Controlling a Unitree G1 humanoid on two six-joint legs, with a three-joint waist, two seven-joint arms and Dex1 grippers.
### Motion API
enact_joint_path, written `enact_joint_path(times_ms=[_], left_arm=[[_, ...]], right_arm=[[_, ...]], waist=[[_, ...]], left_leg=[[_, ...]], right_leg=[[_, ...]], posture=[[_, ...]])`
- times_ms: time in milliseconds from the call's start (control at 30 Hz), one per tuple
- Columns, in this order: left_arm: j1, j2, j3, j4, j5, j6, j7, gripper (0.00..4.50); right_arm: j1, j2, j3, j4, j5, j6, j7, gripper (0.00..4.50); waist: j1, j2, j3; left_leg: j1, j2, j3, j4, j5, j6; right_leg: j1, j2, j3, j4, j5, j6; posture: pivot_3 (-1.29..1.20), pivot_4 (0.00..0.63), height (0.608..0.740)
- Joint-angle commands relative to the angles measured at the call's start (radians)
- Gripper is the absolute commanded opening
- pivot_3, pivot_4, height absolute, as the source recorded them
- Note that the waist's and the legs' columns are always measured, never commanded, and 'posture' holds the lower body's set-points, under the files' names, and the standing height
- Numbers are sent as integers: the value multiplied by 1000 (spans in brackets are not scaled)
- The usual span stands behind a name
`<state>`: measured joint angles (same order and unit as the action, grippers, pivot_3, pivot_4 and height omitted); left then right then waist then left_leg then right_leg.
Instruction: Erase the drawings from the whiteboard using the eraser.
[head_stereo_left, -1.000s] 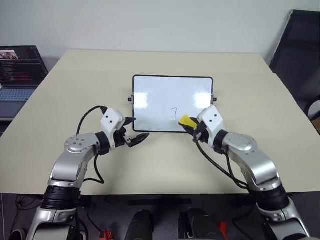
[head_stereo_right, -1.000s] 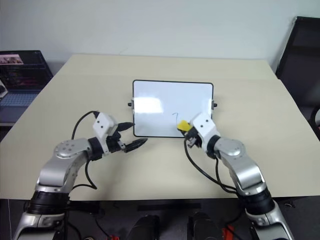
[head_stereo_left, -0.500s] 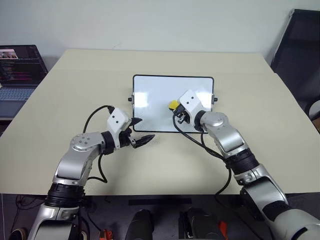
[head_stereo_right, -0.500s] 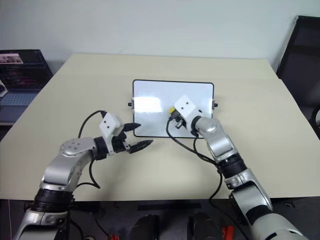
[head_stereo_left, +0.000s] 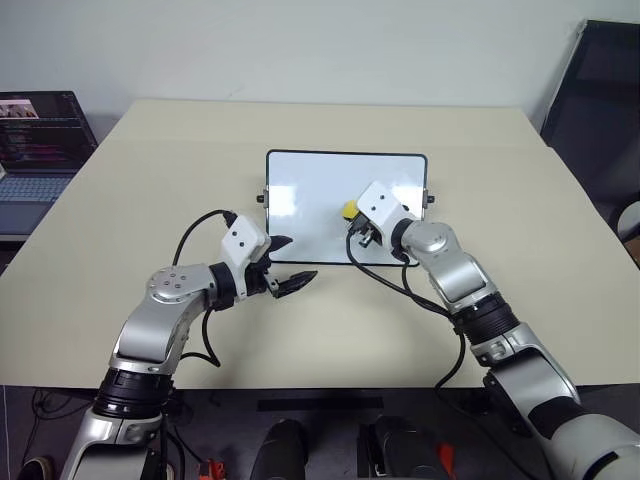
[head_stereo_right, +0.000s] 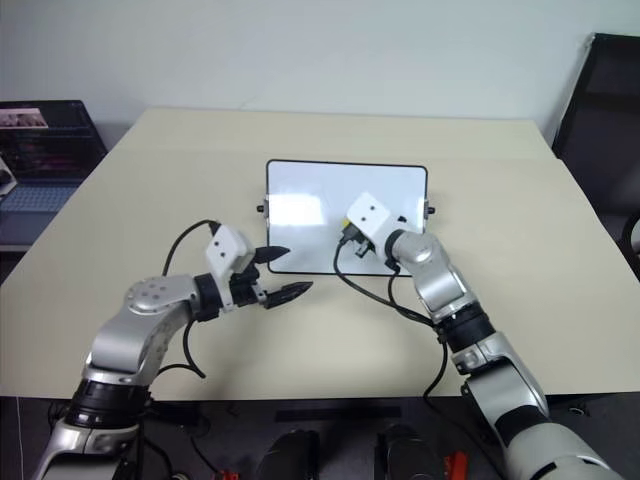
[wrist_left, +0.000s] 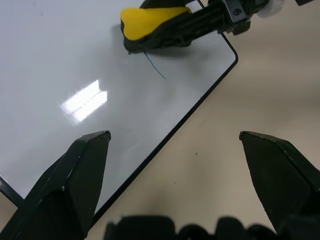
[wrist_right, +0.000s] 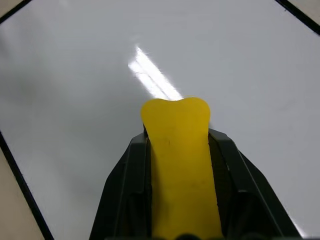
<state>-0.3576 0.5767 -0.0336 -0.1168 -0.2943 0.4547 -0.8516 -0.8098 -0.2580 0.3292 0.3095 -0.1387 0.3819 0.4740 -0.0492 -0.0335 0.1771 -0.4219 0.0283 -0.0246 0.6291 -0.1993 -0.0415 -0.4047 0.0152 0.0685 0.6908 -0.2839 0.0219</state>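
The whiteboard (head_stereo_left: 310, 190) stands upright in the middle of the table, black-framed and glossy. My right gripper (head_stereo_left: 353, 220) reaches over its middle and is shut on the yellow eraser (head_stereo_left: 348, 209), whose tip presses on the white surface (wrist_right: 175, 117). One thin blue stroke of the drawings (wrist_left: 154, 66) runs out from under the eraser (wrist_left: 150, 20) in the left wrist view. My left gripper (head_stereo_left: 293, 262) stands open at the board's lower edge, on the left, its fingers (wrist_left: 85, 165) spread wide with nothing between them.
The beige table (head_stereo_left: 180, 150) has free room all round the board. An open laptop (head_stereo_left: 35, 150) sits beyond the table's far left corner. A dark chair (head_stereo_left: 600, 100) stands off the right side. Small black knobs (head_stereo_left: 260, 198) stick out from the board's short sides.
My right arm has carried the eraser from the board's lower edge up onto its middle, over where the mark was. The left gripper has edged a little to the right.
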Motion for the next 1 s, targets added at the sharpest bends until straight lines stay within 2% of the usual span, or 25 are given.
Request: enact_joint_path(times_ms=[33,133,333,433,800,1000], left_arm=[[-24,-5,6,-42,-14,2,9,4500],[-22,-5,6,-46,-17,4,8,4500],[-23,-8,4,-52,-18,10,10,4500],[-23,-9,2,-59,-19,17,10,4500],[-5,-11,3,-49,-12,4,6,4500],[8,-13,3,-47,-10,-5,6,4500]], right_arm=[[45,-45,51,-47,-27,26,93,1142],[82,-72,98,-96,-38,43,161,1141],[8,-43,31,-15,-91,-53,-11,1141],[-22,-29,18,27,-95,-86,-48,1141],[-33,34,81,75,-98,-93,55,1141],[-51,61,61,96,-116,-102,20,1140]], waist=[[0,0,0],[-1,0,0],[-6,0,0],[-7,0,0],[-11,0,0],[-9,0,0]], left_leg=[[0,0,0,0,0,0],[0,0,0,0,0,0],[4,0,1,0,0,0],[4,0,1,1,1,0],[5,1,2,0,1,0],[4,0,1,0,1,0]], right_leg=[[0,0,0,0,0,0],[0,0,0,0,0,1],[1,0,2,4,-2,4],[1,0,2,5,-2,4],[0,0,2,5,-2,3],[0,0,3,5,-2,3]], posture=[[0,150,740],[0,150,740],[0,150,740],[0,150,740],[0,150,740],[0,150,740]])
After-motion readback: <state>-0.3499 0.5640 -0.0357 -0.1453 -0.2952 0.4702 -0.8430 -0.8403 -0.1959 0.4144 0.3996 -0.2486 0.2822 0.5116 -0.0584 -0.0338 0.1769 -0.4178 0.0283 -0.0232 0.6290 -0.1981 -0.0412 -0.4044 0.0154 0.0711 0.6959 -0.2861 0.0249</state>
